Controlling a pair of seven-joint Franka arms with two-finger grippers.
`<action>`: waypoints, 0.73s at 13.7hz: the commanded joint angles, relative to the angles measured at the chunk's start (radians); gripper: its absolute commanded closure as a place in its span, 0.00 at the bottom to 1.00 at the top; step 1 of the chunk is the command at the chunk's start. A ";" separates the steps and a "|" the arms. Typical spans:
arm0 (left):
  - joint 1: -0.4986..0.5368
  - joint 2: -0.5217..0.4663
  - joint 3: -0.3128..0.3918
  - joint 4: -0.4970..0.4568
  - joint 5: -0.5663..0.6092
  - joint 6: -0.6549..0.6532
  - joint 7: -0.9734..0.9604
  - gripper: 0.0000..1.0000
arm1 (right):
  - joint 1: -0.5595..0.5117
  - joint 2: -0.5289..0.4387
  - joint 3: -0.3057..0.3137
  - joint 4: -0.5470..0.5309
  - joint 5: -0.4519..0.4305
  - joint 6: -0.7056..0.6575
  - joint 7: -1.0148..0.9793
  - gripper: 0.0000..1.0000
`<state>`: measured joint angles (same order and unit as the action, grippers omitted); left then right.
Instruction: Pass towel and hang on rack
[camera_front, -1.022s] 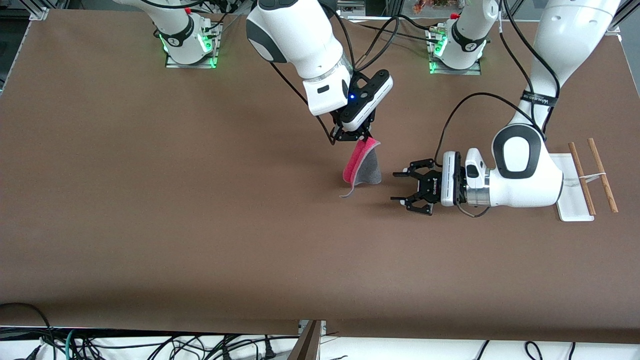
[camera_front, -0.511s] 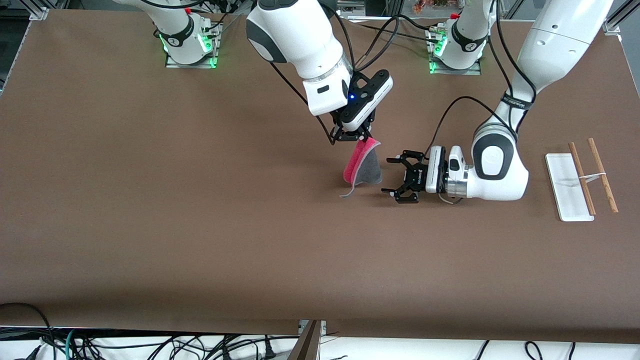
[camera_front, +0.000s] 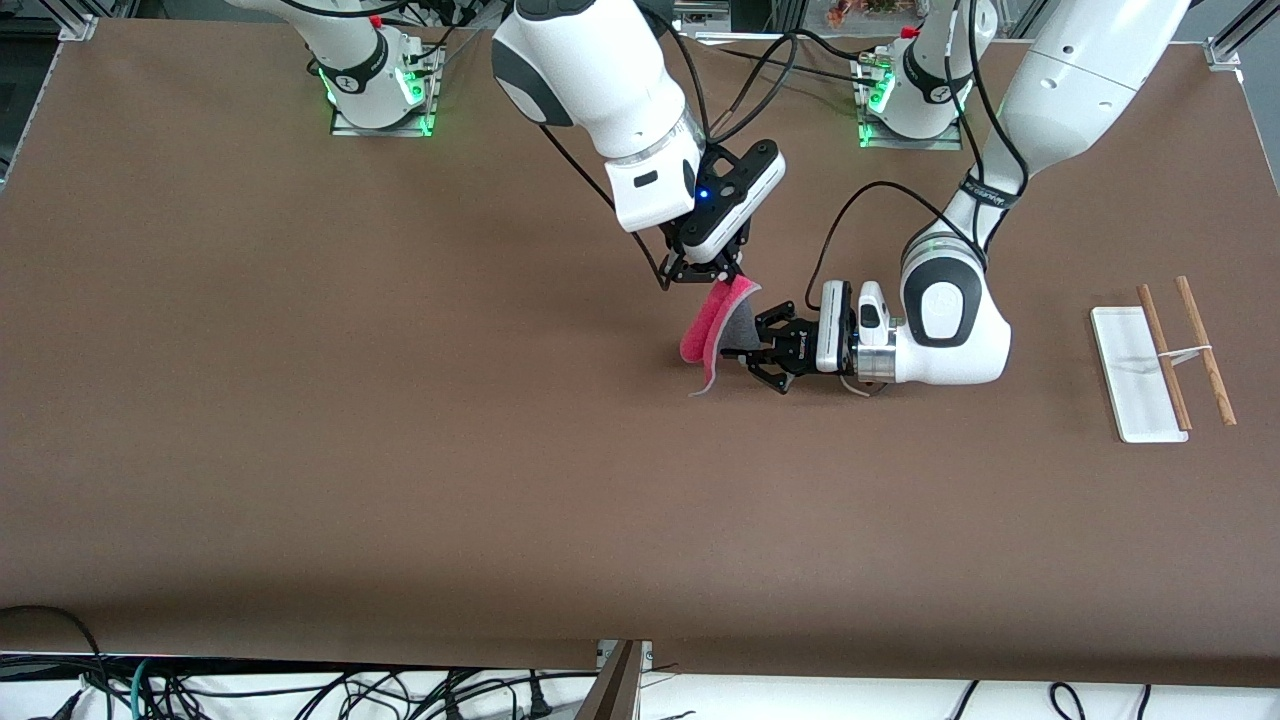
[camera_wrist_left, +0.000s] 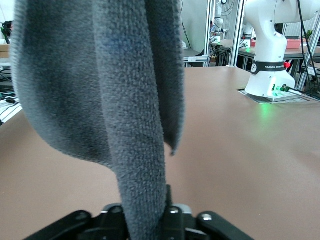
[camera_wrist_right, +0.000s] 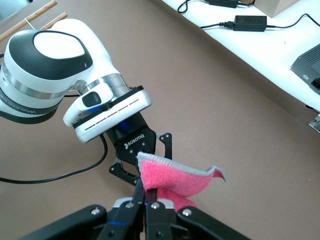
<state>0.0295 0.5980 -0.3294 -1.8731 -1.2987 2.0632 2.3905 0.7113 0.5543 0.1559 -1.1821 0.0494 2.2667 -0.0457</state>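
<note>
A broad brown table (camera_front: 400, 450) fills the front view, cables trailing along its bottom edge, both arm bases glowing green along the top. Just above the centre of that view, the right gripper (camera_front: 706, 272) pinches the top corner of the towel (camera_front: 712, 335), which hangs pink and grey over the table's middle. The left gripper (camera_front: 752, 352) has its fingers spread around the towel's grey face. The rack (camera_front: 1140, 375) sits at the middle right edge of the frame.

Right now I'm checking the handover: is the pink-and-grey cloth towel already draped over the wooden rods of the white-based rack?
No. The towel hangs from the right gripper mid-table, while the rack stands bare.
</note>
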 joint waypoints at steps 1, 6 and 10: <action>0.021 -0.027 0.000 -0.018 -0.025 -0.003 0.047 1.00 | -0.001 -0.017 -0.003 0.004 0.007 -0.003 -0.002 1.00; 0.027 -0.076 0.009 -0.006 0.019 -0.017 -0.029 1.00 | -0.001 -0.017 -0.003 0.002 0.017 -0.003 0.044 0.81; 0.033 -0.159 0.010 0.025 0.234 -0.038 -0.304 1.00 | -0.012 -0.019 -0.004 0.002 0.024 -0.004 0.073 0.00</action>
<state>0.0588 0.5015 -0.3238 -1.8554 -1.1576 2.0566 2.2181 0.7066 0.5502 0.1530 -1.1781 0.0549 2.2670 0.0129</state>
